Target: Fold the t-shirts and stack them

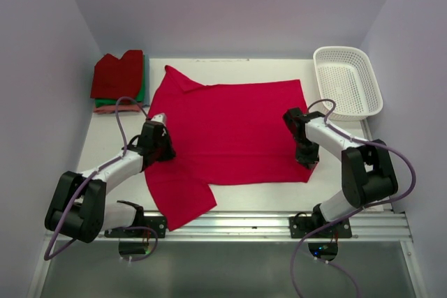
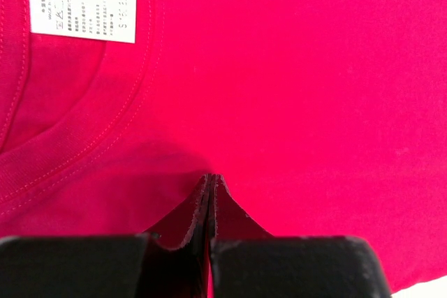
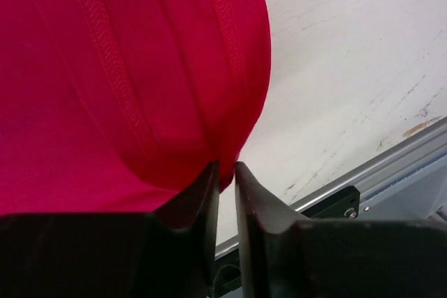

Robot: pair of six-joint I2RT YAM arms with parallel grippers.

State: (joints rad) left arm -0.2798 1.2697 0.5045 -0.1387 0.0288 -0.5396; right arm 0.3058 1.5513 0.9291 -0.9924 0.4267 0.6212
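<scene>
One crimson tee (image 1: 237,130), L claw (image 2: 211,181) clamped tight — R claw (image 3: 225,169) nipping hem (image 3: 225,33)

The left arm (image 1: 115,167) reaches forward and inward, wrist pitched down. The left gripper (image 2: 211,181) has its jaws pressed fully together, tips on the crimson t-shirt (image 1: 237,127). The right arm (image 1: 328,132) bends at the elbow and reaches inward, wrist angled down. The right gripper (image 3: 227,169) has its jaws a narrow slit apart, pinching the t-shirt's hemmed edge.
</scene>
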